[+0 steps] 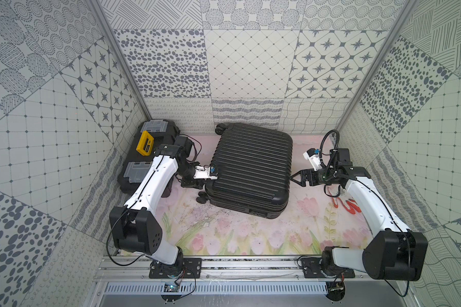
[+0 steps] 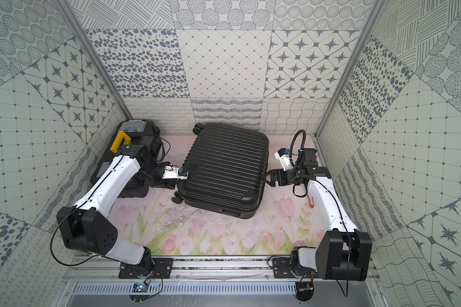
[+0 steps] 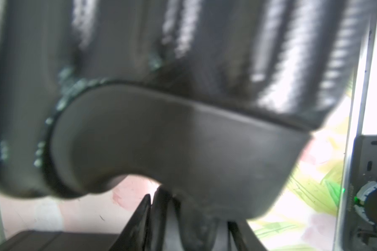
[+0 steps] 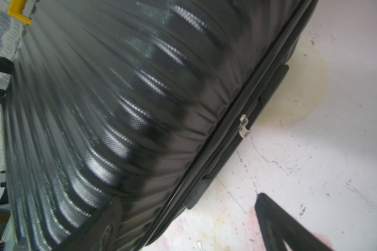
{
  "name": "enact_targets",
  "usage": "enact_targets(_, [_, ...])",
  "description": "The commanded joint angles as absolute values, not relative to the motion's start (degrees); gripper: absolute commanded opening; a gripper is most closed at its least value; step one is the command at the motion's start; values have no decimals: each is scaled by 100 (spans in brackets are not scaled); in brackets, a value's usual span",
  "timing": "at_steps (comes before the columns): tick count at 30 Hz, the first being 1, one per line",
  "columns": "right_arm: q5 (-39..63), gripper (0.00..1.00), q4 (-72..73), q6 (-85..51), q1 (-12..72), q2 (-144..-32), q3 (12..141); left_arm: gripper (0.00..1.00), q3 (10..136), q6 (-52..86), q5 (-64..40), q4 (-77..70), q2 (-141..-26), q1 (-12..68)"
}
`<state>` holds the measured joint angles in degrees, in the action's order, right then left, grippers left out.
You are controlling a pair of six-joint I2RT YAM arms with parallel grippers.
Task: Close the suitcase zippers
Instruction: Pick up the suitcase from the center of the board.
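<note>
The black ribbed suitcase [image 1: 250,164] [image 2: 224,164] lies flat mid-table, its halves together. In the right wrist view a silvery pull tab [image 4: 244,128] sits on the zippers' black track [image 4: 216,163] along the seam. My right gripper [image 1: 294,178] [image 4: 188,197] stands open against the case's right side, one finger over the shell, the other over the table. My left gripper [image 1: 197,183] [image 3: 189,208] is up at the case's left side by a wheel [image 1: 201,198]. Its view is blurred: a dark wheel part sits between the fingers, and contact is unclear.
A black toolbox [image 1: 147,154] with a yellow handle [image 1: 144,143] stands at the back left, just behind the left arm. A red-handled tool [image 1: 349,207] lies under the right arm. Patterned walls close in three sides; the floral mat in front of the case is bare.
</note>
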<state>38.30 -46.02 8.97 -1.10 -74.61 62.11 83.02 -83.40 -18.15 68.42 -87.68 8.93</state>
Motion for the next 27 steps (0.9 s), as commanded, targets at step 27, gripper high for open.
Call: enact_targets(27, [3840, 58, -2212, 941, -545, -8206, 5720, 21, 7926, -7382, -2590, 6445, -8052, 735])
